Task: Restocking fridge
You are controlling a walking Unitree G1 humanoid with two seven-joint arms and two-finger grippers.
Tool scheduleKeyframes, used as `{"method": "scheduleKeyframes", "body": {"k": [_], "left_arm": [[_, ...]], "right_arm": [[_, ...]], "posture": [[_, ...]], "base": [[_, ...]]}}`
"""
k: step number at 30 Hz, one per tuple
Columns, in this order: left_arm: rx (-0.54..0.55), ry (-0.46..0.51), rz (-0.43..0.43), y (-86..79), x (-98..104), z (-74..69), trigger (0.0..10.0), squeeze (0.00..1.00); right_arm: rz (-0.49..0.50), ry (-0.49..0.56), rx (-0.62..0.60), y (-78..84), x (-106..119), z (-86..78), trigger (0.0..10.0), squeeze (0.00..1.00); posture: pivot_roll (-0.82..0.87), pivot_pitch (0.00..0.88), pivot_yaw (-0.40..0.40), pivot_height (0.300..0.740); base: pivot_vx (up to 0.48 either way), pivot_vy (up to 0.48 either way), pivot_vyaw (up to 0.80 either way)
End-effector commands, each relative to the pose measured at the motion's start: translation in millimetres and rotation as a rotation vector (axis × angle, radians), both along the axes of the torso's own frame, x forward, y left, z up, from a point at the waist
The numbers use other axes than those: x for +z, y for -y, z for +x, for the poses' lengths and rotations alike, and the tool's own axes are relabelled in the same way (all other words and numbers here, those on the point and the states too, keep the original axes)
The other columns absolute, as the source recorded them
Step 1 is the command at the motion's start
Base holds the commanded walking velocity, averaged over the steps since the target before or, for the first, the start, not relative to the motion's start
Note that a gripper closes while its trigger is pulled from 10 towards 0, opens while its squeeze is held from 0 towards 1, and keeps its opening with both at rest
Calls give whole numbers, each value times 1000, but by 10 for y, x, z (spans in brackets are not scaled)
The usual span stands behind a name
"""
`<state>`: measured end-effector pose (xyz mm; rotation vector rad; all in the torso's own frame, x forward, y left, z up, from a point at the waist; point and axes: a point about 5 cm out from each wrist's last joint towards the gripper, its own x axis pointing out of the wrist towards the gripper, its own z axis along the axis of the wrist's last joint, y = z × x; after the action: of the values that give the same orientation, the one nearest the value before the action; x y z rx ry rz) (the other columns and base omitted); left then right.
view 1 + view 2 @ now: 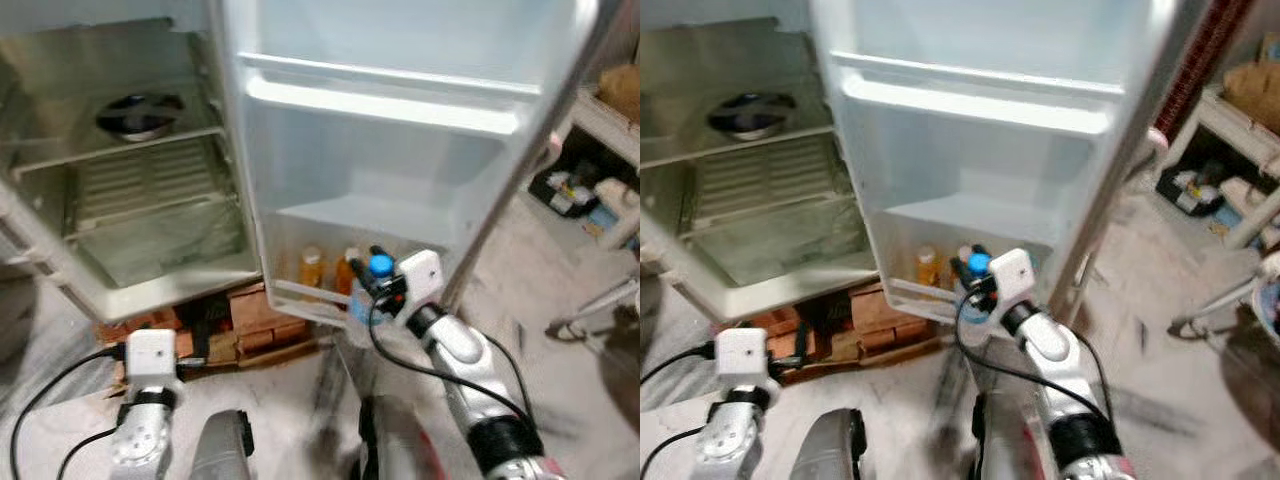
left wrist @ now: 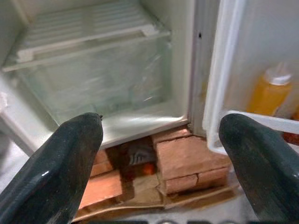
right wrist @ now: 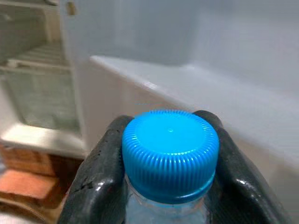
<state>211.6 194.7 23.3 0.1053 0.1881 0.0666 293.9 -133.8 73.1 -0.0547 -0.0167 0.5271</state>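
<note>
The fridge stands open, its door (image 1: 400, 150) swung toward me. In the lowest door shelf (image 1: 300, 292) stand two orange bottles (image 1: 311, 268). My right gripper (image 1: 378, 272) is shut on a clear water bottle with a blue cap (image 3: 170, 154), held at that shelf's front beside the orange bottles. In the right wrist view its fingers (image 3: 96, 177) clamp the bottle's neck just under the cap. My left gripper (image 2: 163, 158) is open and empty, low in front of the fridge's base, facing the bricks (image 2: 184, 158) below it.
The fridge's inside has a wire shelf (image 1: 140, 180) and a clear bottom drawer (image 1: 160, 240); a metal bowl with something dark in it stands on the upper shelf. The fridge sits on bricks (image 1: 250, 320). A white rack with clutter (image 1: 600, 190) stands at the right. Black cables trail from both arms.
</note>
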Motion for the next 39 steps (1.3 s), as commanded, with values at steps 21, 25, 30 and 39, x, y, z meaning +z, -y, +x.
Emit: {"method": "scheduleKeyframes", "body": {"k": [21, 25, 30, 39], "left_arm": [[79, -5, 103, -195, 30, -108, 10000, 0], [111, -18, 121, -316, 31, -192, 10000, 0], [144, -11, 107, -379, 87, -222, 10000, 0], [151, -12, 113, -394, 160, -368, 10000, 0]], "right_arm": [[17, 39, 97, -270, 87, 8, 10000, 0], [18, 38, 123, -330, 90, 30, 10000, 0], [28, 53, 134, -382, 127, 83, 10000, 0], [25, 110, 155, -559, 198, 126, 10000, 0]], "posture": [[66, 102, -19, 587], [90, 118, -26, 557], [106, 130, -33, 517], [129, 189, -38, 512]], "base": [[36, 0, 0], [0, 0, 0], [0, 0, 0], [0, 0, 0]]}}
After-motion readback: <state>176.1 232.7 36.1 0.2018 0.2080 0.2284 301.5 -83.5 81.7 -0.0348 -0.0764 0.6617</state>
